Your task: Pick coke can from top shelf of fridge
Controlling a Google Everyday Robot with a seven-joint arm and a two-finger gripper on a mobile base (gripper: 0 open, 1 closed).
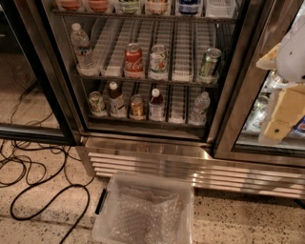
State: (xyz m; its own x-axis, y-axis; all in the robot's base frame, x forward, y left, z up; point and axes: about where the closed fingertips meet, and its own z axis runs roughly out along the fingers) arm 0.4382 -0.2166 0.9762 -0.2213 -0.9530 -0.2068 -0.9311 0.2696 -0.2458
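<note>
Camera view. Looks down into the fridge (143, 148), steel frame and slatted base above a speckled floor. Finds the top shelf (143, 15) right at the upper edge, its load cut off so that only the bottoms show. Is unsure which is the coke can (98, 5), as two like reddish bases stand side by side at the left of the top shelf, their labels cropped off, and a red can with white script stands on the middle rack. Places the hand (281, 121) far to the right and lower, at the right edge, in front of the right door (238, 95) and well apart from the can. Finds the hand open, holding nothing. Notes on the middle rack (183, 52) a red can with white script (133, 59), a pale can (158, 61), a green can (209, 62) and a water bottle (82, 47). Sees on the floor a clear bin (152, 175) lined with bubble wrap (143, 214), and black cables (28, 167) at left.
</note>
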